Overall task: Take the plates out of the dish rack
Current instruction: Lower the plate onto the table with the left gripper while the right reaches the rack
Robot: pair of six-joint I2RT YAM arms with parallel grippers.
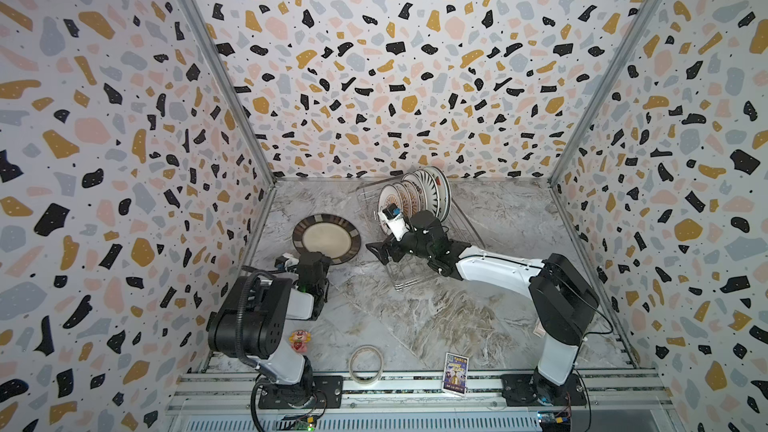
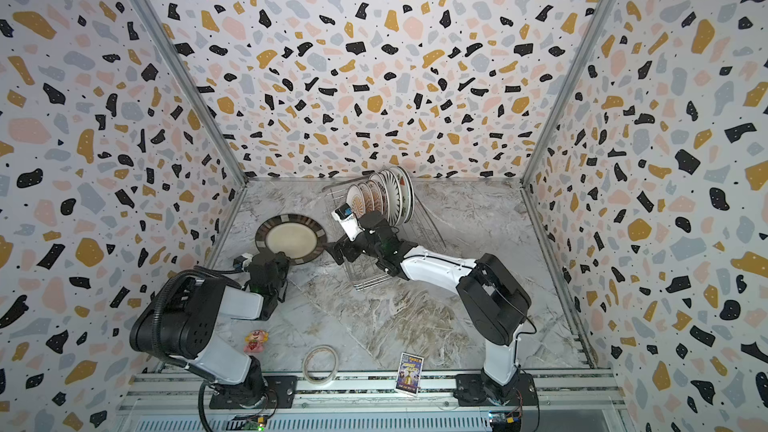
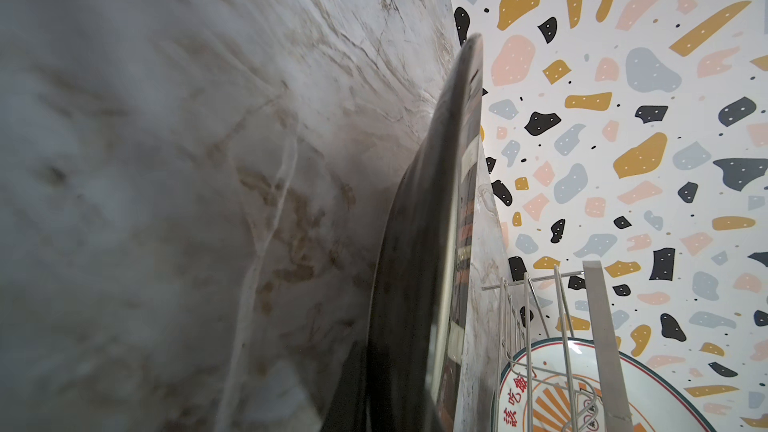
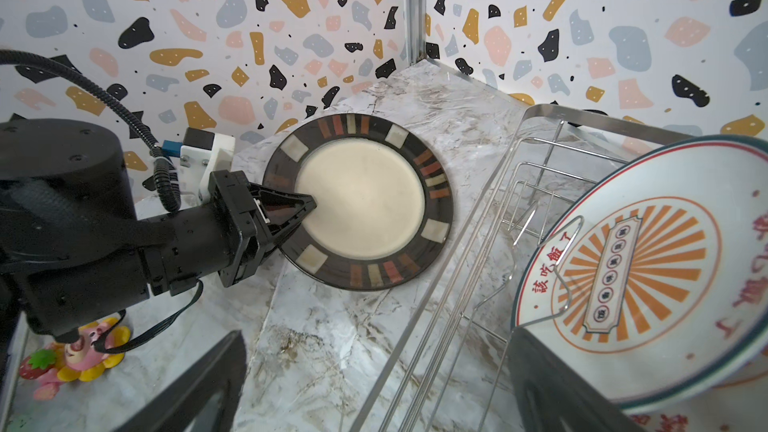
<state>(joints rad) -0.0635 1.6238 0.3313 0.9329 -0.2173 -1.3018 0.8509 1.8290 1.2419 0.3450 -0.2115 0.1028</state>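
left end effector (image 4: 305,211) is clamped on the dark-rimmed plate (image 4: 361,201) near the left edge of the desk (image 4: 332,347), right end effector (image 4: 374,384) sits wide open, so backing off unreleased probably drags that plate.

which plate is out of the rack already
The dark-rimmed plate with the cream centre: it lies face up left of the rack, its rim pinched by the left hand. The other plates stand on edge in the rack.
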